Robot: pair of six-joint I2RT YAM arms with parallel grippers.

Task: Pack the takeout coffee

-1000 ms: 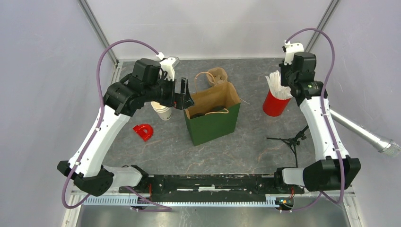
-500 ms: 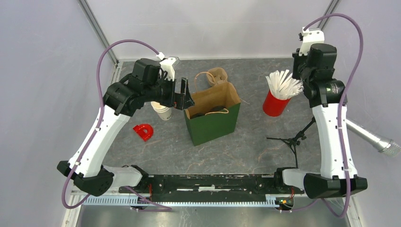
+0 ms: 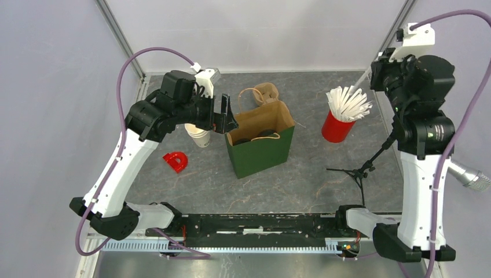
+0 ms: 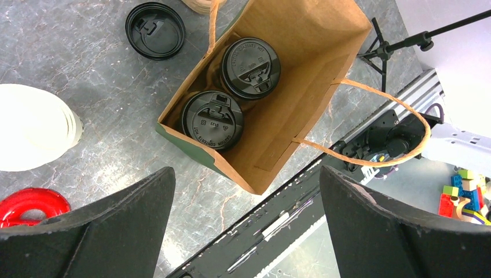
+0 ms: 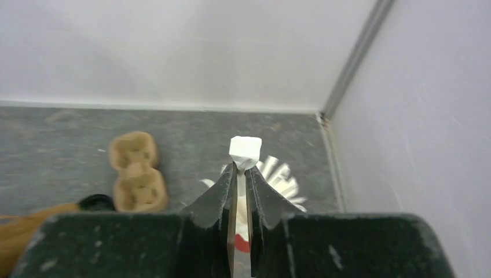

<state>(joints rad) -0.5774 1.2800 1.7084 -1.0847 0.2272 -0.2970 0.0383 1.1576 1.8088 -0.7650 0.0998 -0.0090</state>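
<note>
Right pincer (image 5: pixel 241 168) pinches one white straw (image 5: pixel 245 149), left pincer (image 4: pixel 243 174) gapes empty over bag (image 4: pixel 324 63); keep straw upright, release beside coffee cups (image 4: pixel 250 68).

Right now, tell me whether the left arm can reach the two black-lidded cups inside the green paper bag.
Probably yes. The left tool hangs wide open above the green paper bag and its open mouth, and both black-lidded cups show uncovered below it; only the bag's tan handle loops nearby.
</note>
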